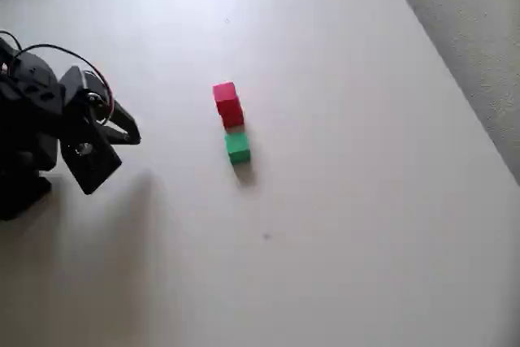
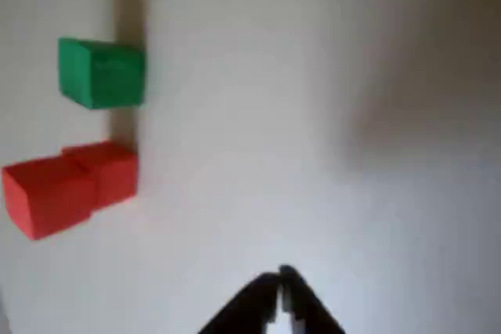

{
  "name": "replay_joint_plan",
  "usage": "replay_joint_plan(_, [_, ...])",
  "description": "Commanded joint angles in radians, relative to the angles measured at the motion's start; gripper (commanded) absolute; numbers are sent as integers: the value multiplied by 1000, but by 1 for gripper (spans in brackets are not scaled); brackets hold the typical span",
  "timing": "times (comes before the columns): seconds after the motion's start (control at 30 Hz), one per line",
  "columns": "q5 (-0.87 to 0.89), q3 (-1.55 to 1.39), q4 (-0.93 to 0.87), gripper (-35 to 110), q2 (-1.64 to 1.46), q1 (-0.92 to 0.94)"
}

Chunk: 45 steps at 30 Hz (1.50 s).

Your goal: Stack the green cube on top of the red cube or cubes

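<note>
Gripper (image 1: 130, 129) at far left of overhead view, black, hovering over white table (image 1: 349, 225); in wrist view we see fingertips meeting, jaws closed on nothing. Toward centre, well apart from gripper, red cubes (image 1: 228, 105): two, one stacked on other, upper looking pinkish. Green cube (image 1: 237, 147) on table just beside stack, not touching it, not on top.

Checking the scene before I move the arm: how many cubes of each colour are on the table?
Red cubes: 2
Green cube: 1
Total: 3 cubes
</note>
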<state>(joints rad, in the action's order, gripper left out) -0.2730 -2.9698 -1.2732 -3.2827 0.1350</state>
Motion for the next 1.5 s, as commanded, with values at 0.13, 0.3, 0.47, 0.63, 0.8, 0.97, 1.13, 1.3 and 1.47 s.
replay_joint_plan(0.13, [-2,3,-2,-2,-11,2])
replay_joint_plan(0.3, [-2,3,-2,-2,-11,2])
replay_joint_plan(0.47, [-2,3,-2,-2,-11,2])
replay_joint_plan(0.63, [-2,3,-2,-2,-11,2])
replay_joint_plan(0.8, [-2,3,-2,-2,-11,2])
replay_joint_plan(0.97, [-2,3,-2,-2,-11,2])
replay_joint_plan(1.13, [-2,3,-2,-2,-11,2])
replay_joint_plan(1.3, [-3,2,6,-2,-11,-6])
replay_joint_plan(1.47, [-92,-17,64,-1,-11,31])
